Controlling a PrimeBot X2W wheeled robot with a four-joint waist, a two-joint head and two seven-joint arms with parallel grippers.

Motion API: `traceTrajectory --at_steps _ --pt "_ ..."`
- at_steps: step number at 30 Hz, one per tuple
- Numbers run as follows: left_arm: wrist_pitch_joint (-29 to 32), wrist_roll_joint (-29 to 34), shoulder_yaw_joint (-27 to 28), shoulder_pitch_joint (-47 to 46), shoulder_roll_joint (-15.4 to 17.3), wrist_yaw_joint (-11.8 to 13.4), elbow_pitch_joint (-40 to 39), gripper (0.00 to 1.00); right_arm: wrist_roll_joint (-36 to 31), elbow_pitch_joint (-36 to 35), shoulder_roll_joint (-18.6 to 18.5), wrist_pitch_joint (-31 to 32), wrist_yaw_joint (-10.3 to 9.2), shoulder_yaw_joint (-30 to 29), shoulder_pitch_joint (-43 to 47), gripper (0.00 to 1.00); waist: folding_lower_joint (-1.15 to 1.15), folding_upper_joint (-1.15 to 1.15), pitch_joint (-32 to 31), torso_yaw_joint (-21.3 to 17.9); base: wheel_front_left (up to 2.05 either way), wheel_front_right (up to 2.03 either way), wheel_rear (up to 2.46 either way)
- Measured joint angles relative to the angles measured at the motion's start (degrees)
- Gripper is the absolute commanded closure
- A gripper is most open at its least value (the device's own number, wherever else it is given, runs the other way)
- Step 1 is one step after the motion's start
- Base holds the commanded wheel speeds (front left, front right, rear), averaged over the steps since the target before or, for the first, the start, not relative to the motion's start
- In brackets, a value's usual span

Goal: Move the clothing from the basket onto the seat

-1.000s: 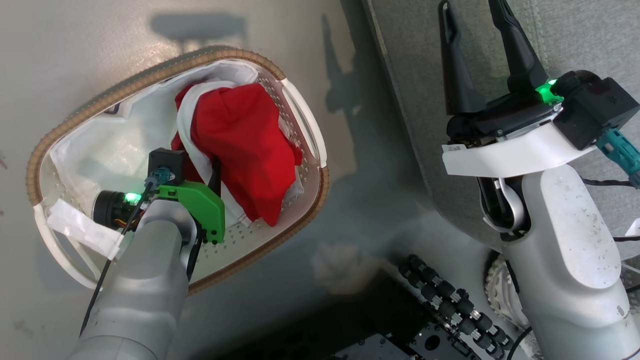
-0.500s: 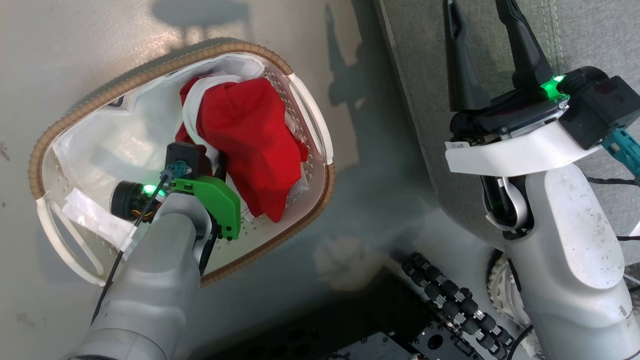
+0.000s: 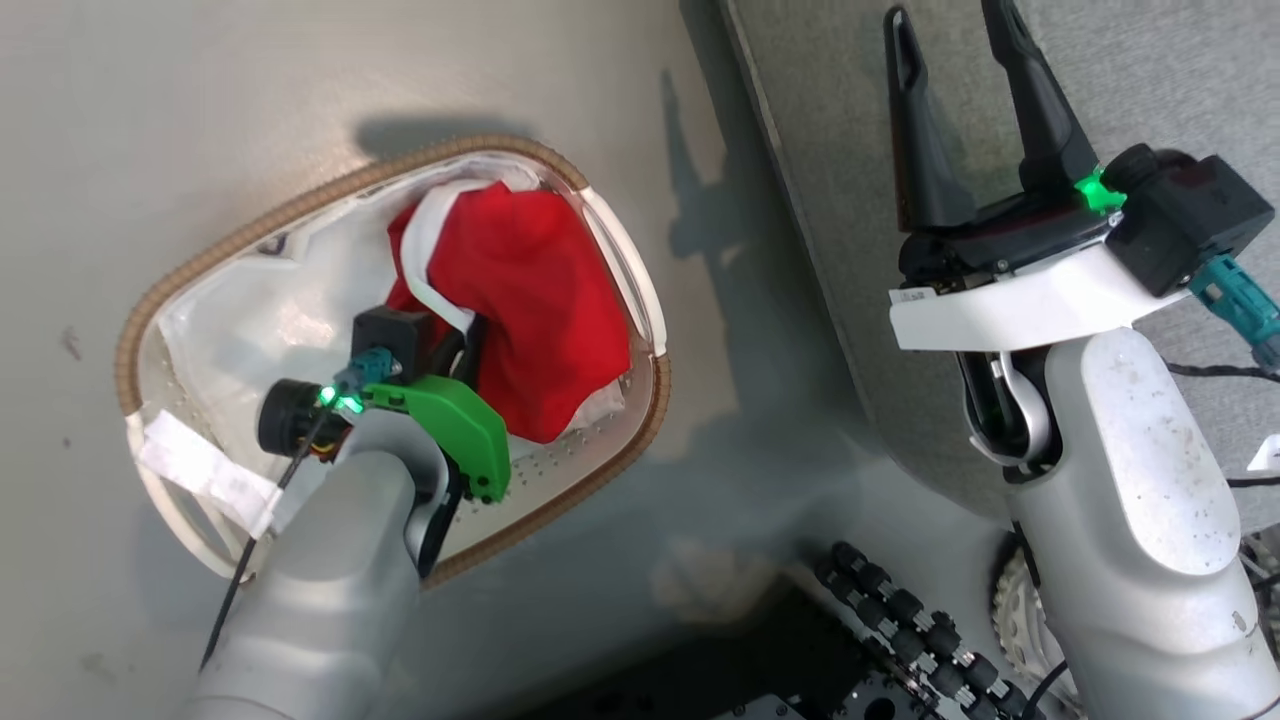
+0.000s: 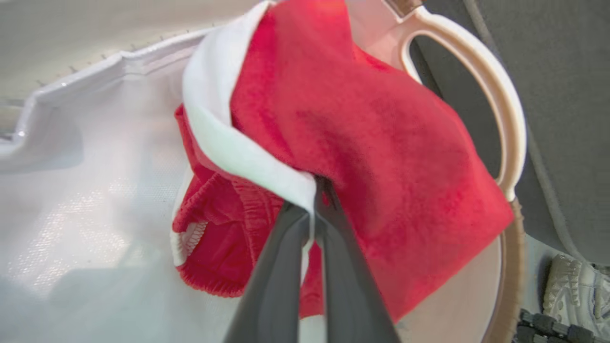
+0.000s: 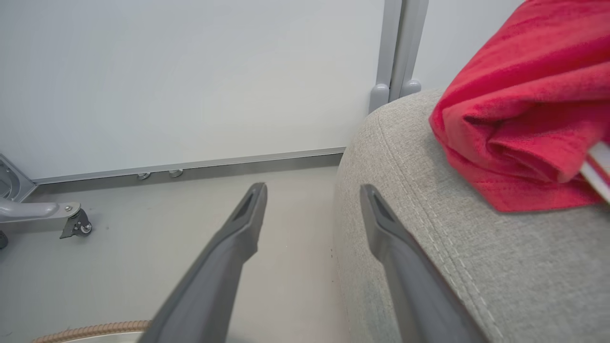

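Red fuzzy clothing (image 4: 381,157) with white trim sits bunched inside the perforated oval basket (image 3: 300,205), pinched by the downward-reaching left end effector (image 4: 312,207). The right end effector (image 5: 313,193) hovers spread over the rounded grey fabric seat's (image 5: 452,247) edge.

The clothing (image 3: 540,300) is showing bright red with white trim, the basket (image 3: 658,395) is showing hole-dotted white under a brown woven rim, the seat (image 3: 820,150) is looking plain grey, and the left tool (image 4: 312,209) and right tool (image 3: 945,12) are showing dark grey.

clothing (image 3: 540,290) — red, bunched in basket (image 3: 659,385) | 1 garment (image 5: 519,119) on grey seat (image 5: 476,267)
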Motion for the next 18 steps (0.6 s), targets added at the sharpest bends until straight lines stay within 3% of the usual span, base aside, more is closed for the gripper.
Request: traceTrajectory --at_steps 18 --pt "0.0 5.6 4.0 15.1 -0.5 0.0 -21.0 1.0 -2.1 5.6 0.1 0.0 0.0 -1.4 8.3 0.0 0.0 0.0 -15.6 5.6 0.0 0.0 0.0"
